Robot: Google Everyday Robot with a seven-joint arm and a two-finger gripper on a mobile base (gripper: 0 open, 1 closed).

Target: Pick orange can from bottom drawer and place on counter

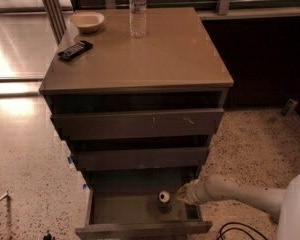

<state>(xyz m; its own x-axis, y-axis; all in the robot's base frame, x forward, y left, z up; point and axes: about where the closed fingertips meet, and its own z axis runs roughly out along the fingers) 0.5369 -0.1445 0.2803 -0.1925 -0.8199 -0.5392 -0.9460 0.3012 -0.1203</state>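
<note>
My gripper [183, 194] is down low inside the open grey-brown bottom drawer [140, 229], just beside the small orange can with the shiny silver top [164, 198]. The can stands upright on the drawer floor. I think I am at the reaching step, and the can is not lifted yet. Next I must get the gripper around the can, squeeze it, and carry it to the smooth tan-brown counter [185, 54] high above the can. I cannot tell if the gripper is spread or pressed together, but it does not touch the can.
</note>
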